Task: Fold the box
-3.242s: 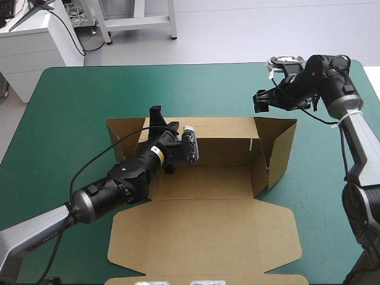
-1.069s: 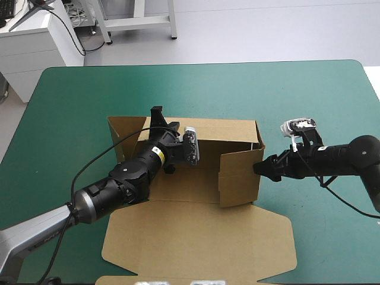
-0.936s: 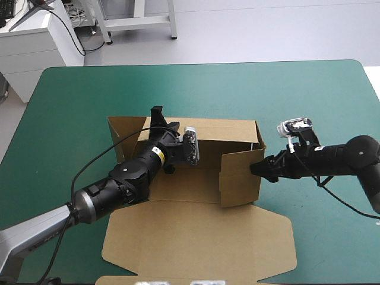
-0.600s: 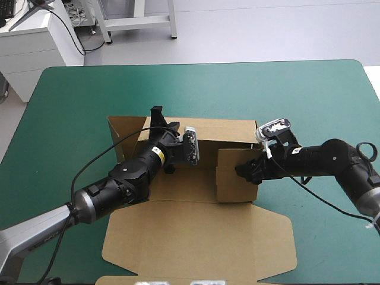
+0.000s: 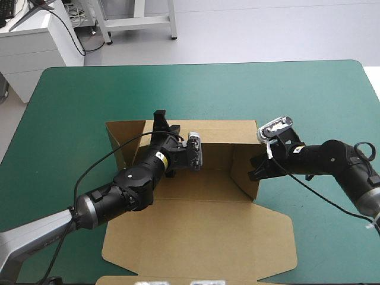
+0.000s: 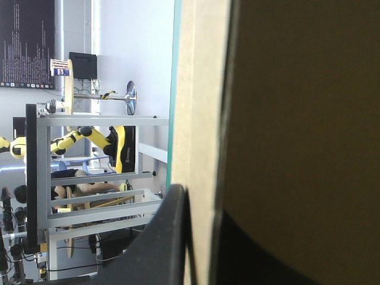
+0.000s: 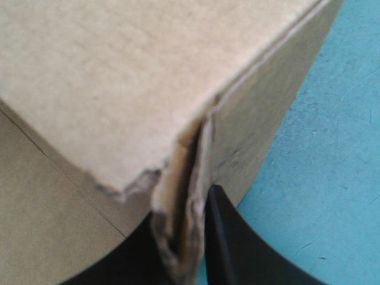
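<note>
While the left pincer (image 5: 159, 119) clamps the far wall of the box (image 5: 202, 237), the right pincer (image 5: 255, 168) pinches its right wall, pointing inward.

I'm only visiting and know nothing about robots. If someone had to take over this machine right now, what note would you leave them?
Box: mid-table on the teal-green cover, lid flat toward the near edge.
Left gripper: jaws shut on the far wall, which stands upright.
Right gripper: jaws shut on the right side wall, pinching its layers together.
Done: far and right walls raised.
Left: the left side flap looks untucked; probably that next.
</note>
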Available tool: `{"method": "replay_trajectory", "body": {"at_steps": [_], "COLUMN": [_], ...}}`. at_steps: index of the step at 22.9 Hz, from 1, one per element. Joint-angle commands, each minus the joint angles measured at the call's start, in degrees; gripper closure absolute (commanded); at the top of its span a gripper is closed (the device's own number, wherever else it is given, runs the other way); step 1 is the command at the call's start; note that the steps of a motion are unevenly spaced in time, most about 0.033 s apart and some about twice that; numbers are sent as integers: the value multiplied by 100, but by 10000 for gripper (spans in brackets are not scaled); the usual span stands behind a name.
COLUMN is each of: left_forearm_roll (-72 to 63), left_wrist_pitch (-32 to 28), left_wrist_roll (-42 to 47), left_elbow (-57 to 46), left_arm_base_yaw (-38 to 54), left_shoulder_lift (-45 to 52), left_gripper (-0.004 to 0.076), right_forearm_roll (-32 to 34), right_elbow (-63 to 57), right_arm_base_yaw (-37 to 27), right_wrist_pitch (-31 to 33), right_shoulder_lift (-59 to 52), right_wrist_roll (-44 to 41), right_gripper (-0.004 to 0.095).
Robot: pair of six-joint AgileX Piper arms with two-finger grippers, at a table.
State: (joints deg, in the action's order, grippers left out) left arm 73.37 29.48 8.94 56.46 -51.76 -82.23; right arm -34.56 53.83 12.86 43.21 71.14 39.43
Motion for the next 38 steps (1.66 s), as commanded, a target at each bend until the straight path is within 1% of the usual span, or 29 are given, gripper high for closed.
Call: {"method": "replay_trajectory", "body": {"at_steps": [1,4,5,6,7,9,10,12,13,14,16,18,19,23,24,25,26,29,30,31,32,34,35,36,37,38], "left_forearm_roll": [-441,-441,-455,-494,-494,-494,-484,-498,-498,-498,-498,-486,-473,-451,-451,-497,-563,-999,-1167,-1441,-1626,-2104,-2678,-2944,-3698,-4073], "left_wrist_pitch": [-250,-308,-400,-526,-727,-1152,-1201,-1069,-897,-704,-393,-150,-83,246,398,425,439,529,568,674,743,883,1015,1093,1300,1452], "left_wrist_roll": [160,186,186,246,483,1106,1423,1535,1535,1535,1501,1438,1425,1320,1293,1215,1118,763,629,291,75,-595,-1060,-1228,-1631,-1870], "left_elbow": [16,16,45,112,219,515,692,931,1022,1119,1254,1323,1347,1380,1380,1380,1380,1391,1390,1390,1390,1414,1528,1587,1822,1955], "left_arm_base_yaw": [-99,-99,-107,-107,-107,-130,-222,-406,-528,-652,-864,-1040,-1106,-1331,-1373,-1378,-1387,-1453,-1493,-1586,-1638,-1710,-1699,-1699,-1699,-1699], "left_shoulder_lift": [85,96,107,130,154,277,319,332,332,332,332,332,332,332,332,332,332,332,332,332,332,332,321,321,321,321], "left_gripper": [732,722,692,644,584,431,359,271,245,223,211,211,211,217,259,290,343,562,647,726,710,708,708,708,708,708], "right_forearm_roll": [-608,-490,-365,-175,-68,191,365,786,1080,1428,2006,2578,2696,2643,2569,2552,2552,2552,2539,2539,2481,2408,2408,2408,2408,2408], "right_elbow": [143,143,143,143,143,177,191,274,324,377,489,627,677,783,783,783,783,783,783,783,783,783,783,783,783,783], "right_arm_base_yaw": [28,28,28,28,28,28,28,28,28,28,28,15,15,15,15,15,15,15,15,15,15,15,15,15,15,15], "right_wrist_pitch": [197,-222,-462,-682,-914,-1272,-1463,-1709,-1816,-1921,-2009,-1947,-1896,-1740,-1729,-1729,-1729,-1740,-1740,-1740,-1740,-1740,-1740,-1740,-1740,-1740], "right_shoulder_lift": [-118,-118,-118,-118,-118,-118,-118,-89,-90,-63,-7,83,119,259,286,295,313,331,342,342,342,342,342,342,342,342], "right_wrist_roll": [336,216,79,-57,-129,-371,-525,-942,-1232,-1580,-2209,-2775,-2919,-2958,-2958,-2958,-2958,-2958,-2958,-2958,-2958,-2968,-2968,-2968,-2968,-2968], "right_gripper": [925,920,910,906,906,907,907,907,907,907,907,907,908,908,908,908,908,908,908,908,908,908,908,908,908,908]}}
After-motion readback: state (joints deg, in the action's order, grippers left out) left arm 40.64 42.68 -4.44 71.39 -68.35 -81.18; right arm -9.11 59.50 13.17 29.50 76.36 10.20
